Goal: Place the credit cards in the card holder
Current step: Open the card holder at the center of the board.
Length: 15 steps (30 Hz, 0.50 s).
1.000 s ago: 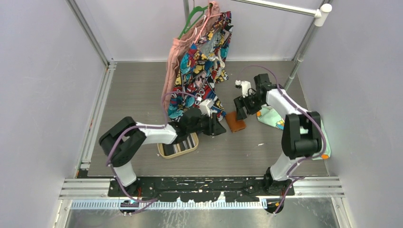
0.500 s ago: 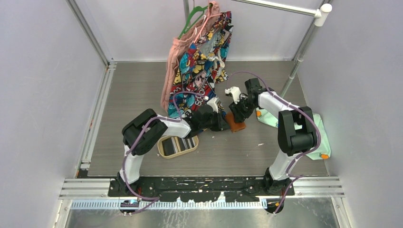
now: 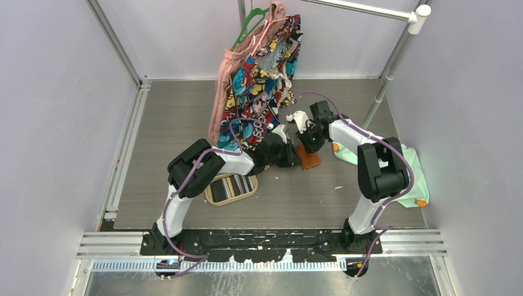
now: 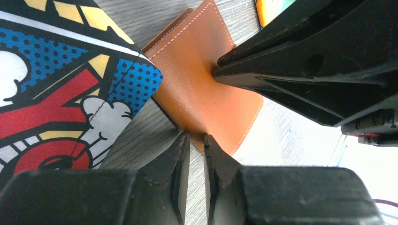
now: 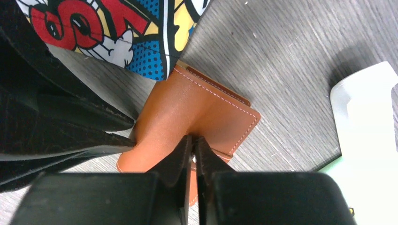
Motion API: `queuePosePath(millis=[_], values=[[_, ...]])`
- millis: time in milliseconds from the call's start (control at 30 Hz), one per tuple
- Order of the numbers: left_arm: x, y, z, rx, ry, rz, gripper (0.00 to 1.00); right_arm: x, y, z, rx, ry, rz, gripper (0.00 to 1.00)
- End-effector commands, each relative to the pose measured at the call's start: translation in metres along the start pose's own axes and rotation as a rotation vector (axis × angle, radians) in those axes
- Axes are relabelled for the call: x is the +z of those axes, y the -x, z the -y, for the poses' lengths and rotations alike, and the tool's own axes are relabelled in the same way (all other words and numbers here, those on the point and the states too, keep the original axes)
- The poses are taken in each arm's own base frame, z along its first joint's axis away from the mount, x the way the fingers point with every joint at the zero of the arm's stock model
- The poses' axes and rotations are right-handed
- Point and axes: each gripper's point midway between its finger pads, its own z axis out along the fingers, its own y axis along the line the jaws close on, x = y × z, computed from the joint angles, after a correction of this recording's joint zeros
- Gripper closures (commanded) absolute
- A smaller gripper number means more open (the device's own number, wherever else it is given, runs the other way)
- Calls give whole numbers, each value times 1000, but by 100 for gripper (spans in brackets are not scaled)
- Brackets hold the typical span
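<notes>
Card holder (image 3: 308, 160) sits on the surface (image 3: 179, 123) mid-table, between the two arms and folded, tan leather side up with pale stitching along the edges. Right end effector (image 5: 192, 140) comes down on it from the far side. Its jaws are almost fully closed and the tips pinch a pucker of the top flap; the leather bulges up around them and a lower layer shows at the edge underneath. Left end effector (image 4: 193, 140) comes in low from the near-left, jaws down to a narrow slit, tips right at the holder's near edge. Left wrist view shows the leather edge meeting the tips, but I can't tell whether any leather is actually clamped between them. The two end effectors are very close to each other, both on the same holder. The comic-print garment (image 3: 262, 86) hangs from a pink hanger (image 3: 250, 28) beside a pink garment (image 3: 223, 80), and its bottom hem overlaps one corner of the holder in both wrist views. Credit cards (image 3: 234, 186) are apart from the holder, lying in the oval wood tray (image 3: 213, 198) under the left forearm; the striped one is on top, the others aren't clear. A mint-green item (image 3: 412, 176) lies at the right edge of the surface.
</notes>
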Motion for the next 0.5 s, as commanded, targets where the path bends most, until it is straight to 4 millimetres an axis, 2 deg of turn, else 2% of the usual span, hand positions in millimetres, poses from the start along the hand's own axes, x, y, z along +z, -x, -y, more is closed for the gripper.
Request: queuePosePath(millis=[0,100,200,367,467], values=[[7,8,-2,0,32,31,82,-6,-3,10,16,-66,-25,93],[7,8,-7,6,50,31,83,-17,5,14,28,-97,10,99],[6,11,-8,11,59,41,83,-27,13,17,48,-120,49,99],[2,16,-3,25,50,50,83,-40,25,13,121,-79,126,99],[-6,23,7,39,5,77,82,-45,30,6,171,-18,164,99]])
